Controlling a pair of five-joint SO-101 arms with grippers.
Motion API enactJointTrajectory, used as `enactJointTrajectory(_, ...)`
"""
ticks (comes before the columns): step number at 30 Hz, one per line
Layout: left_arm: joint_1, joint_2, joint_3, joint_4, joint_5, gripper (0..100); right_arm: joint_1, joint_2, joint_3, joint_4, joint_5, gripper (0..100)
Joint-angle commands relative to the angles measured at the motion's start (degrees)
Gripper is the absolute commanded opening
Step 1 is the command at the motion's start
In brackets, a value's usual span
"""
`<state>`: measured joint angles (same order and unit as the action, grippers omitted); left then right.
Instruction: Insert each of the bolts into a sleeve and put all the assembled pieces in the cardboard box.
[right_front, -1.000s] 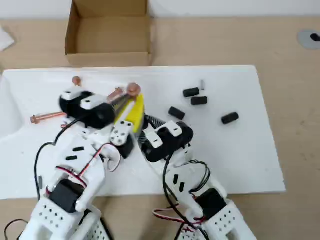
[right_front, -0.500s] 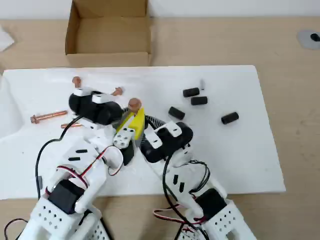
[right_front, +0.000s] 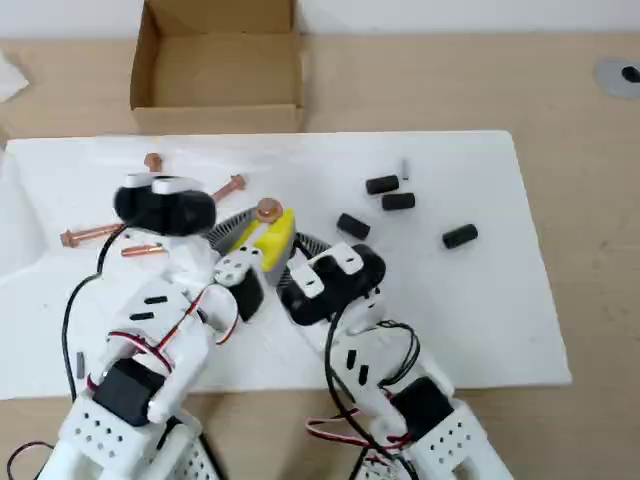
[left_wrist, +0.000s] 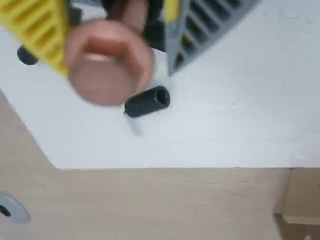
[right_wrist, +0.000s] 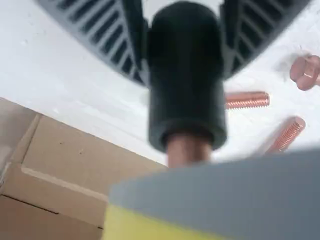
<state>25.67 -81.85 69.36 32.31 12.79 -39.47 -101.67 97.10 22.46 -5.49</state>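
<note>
My left gripper (right_front: 262, 228), with its yellow finger (left_wrist: 37, 25), is shut on a copper bolt (left_wrist: 107, 62) whose hex head (right_front: 268, 210) faces up. Right beside it, my right gripper (right_front: 300, 243) is shut on a black sleeve (right_wrist: 185, 80). The bolt's shaft (right_wrist: 187, 150) enters the sleeve's end. Several loose bolts (right_front: 95, 235) lie on the white mat's left part, and several loose sleeves (right_front: 398, 201) lie at its right. The open cardboard box (right_front: 218, 65) stands beyond the mat's far edge.
The white mat (right_front: 480, 320) covers the table's middle. A short bolt (right_front: 152, 162) lies near the left arm's wrist. A small grey pin (right_front: 404, 168) lies by the sleeves. A round grey disc (right_front: 618, 76) sits at the table's far right.
The left arm's wrist swung left and its gripper brought the bolt nearer, onto the sleeve in the right gripper. Loose bolts that it hid now show. The right arm kept still.
</note>
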Motion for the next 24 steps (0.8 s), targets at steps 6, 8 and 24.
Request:
enactJointTrajectory(6,-1.3,-0.4,-9.0,8.2,0.3,14,0.3,-1.1,0.0,-0.1,1.6,0.9)
enactJointTrajectory(8,-0.4,-0.4,-11.3,11.8,0.2,15,0.3,-1.0,0.0,-0.1,1.6,0.9)
enactJointTrajectory(24,-12.1,0.7,-20.3,17.5,0.3,13,2.9,-0.5,-1.5,-0.4,1.7,0.9)
